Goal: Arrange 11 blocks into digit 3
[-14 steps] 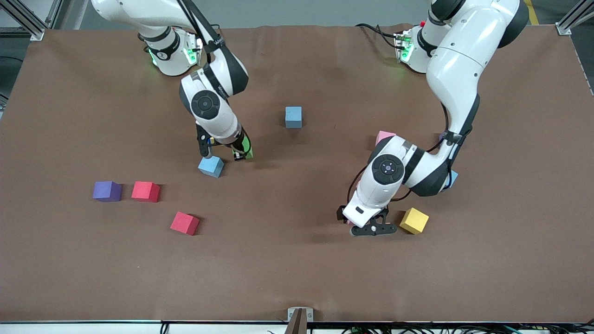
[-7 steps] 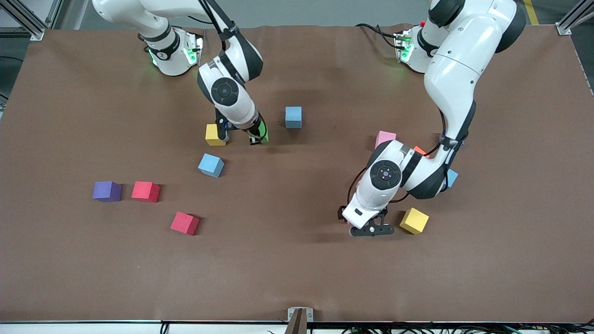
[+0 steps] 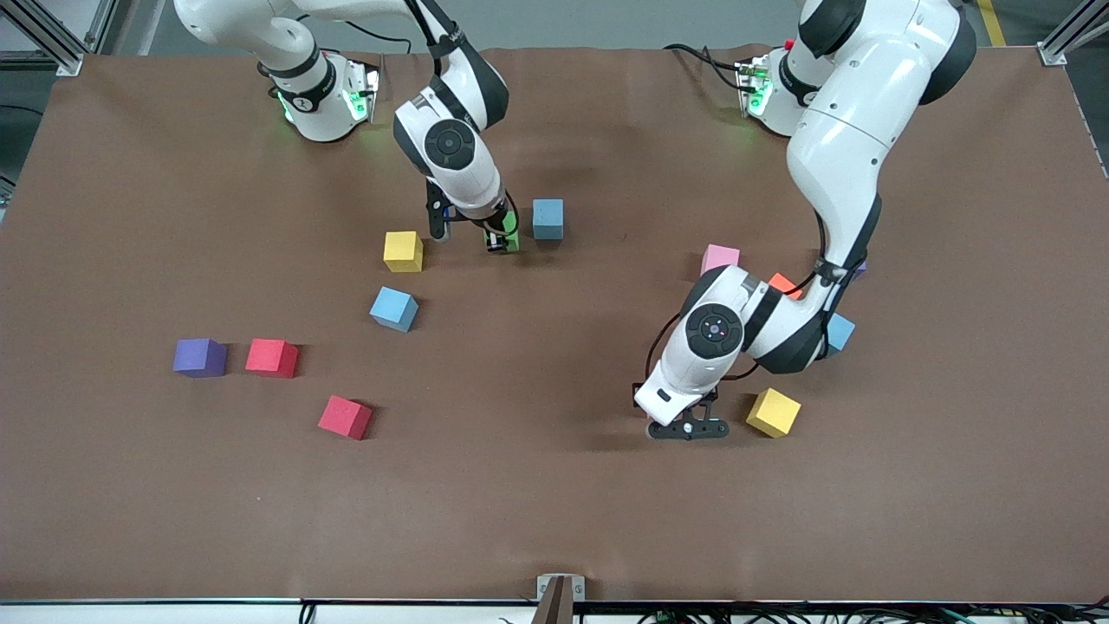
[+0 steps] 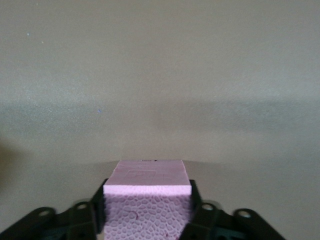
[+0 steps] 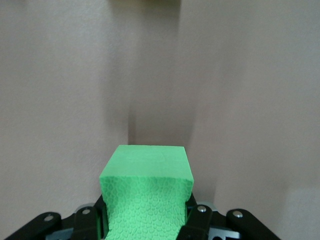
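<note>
1. right gripper (image 3: 502, 240) has its fingers closed on a green block (image 5: 146, 192), just beside the grey-blue block (image 3: 548, 218) toward the right arm's end.
2. left gripper (image 3: 684, 425) is closing its fingers around a pink block (image 4: 148, 200), near the yellow block (image 3: 773, 412).

The left arm (image 3: 780, 321) half hides an orange block (image 3: 785, 282) and a purple cube (image 3: 859, 269).

A big brown table (image 3: 554, 520) with grey metal posts (image 3: 43, 35) at its corners fills the room.
</note>
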